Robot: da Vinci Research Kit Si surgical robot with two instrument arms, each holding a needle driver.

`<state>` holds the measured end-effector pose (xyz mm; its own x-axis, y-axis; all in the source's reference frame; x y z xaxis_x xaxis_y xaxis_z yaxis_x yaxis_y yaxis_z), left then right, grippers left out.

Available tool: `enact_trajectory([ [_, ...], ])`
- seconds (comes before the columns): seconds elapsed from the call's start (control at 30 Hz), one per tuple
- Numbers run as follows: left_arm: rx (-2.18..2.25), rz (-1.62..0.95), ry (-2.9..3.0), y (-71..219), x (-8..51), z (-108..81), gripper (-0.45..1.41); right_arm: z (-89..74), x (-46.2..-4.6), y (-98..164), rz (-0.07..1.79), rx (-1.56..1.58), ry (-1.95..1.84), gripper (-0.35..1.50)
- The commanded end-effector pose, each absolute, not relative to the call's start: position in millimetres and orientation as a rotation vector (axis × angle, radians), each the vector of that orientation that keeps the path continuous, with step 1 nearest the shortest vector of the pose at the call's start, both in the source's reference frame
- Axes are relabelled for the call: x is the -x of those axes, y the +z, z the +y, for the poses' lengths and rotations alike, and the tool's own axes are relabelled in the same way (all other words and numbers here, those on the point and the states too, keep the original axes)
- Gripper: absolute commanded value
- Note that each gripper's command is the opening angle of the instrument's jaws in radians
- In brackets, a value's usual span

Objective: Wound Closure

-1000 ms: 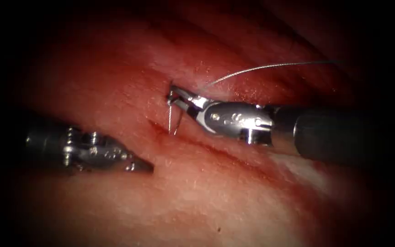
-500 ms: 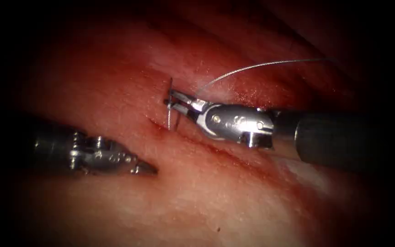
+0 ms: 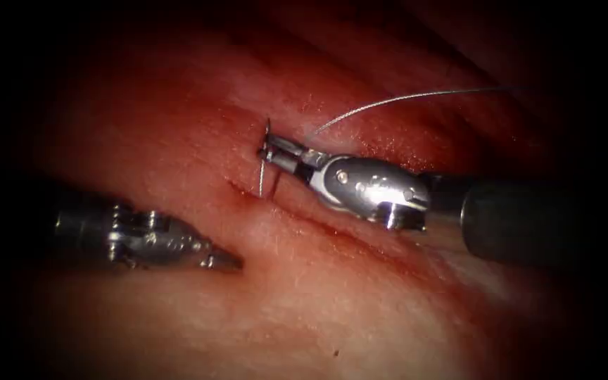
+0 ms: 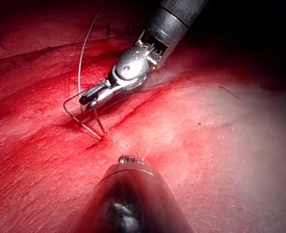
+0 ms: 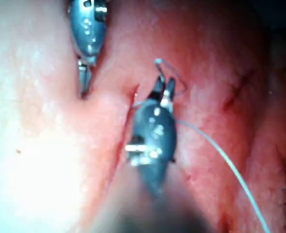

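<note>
With its point free above the cut (image 3: 297,218), my right fingers (image 3: 270,149) clamp the needle (image 3: 262,172) mid-curve for control, left fingers (image 3: 230,262) closed, empty.

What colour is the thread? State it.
Pale silvery grey thread, clearest in the endoscope view.

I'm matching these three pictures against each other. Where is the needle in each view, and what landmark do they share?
Endoscope view: needle in the right hand, tip free above the cut.
Left wrist view: needle held by that same tool.
Right wrist view: needle at its own jaws.
Shared landmark: the thread trailing from the right tool.
</note>
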<state>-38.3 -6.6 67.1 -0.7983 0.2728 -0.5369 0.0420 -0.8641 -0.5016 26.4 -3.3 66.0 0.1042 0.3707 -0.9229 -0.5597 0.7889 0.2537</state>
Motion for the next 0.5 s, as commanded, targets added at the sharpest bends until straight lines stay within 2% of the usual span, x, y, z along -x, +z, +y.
enact_trajectory([
  [0.03,0.94,-0.767,2.762,67.6,38.7,-7.2,-0.28,-3.4,-27.0,66.4,1.298,0.171,0.698,-0.35],
  [0.5,0.942,-0.768,2.764,67.6,38.5,-7.2,-0.28,-3.4,-27.0,66.3,1.313,0.084,0.816,-0.35],
])
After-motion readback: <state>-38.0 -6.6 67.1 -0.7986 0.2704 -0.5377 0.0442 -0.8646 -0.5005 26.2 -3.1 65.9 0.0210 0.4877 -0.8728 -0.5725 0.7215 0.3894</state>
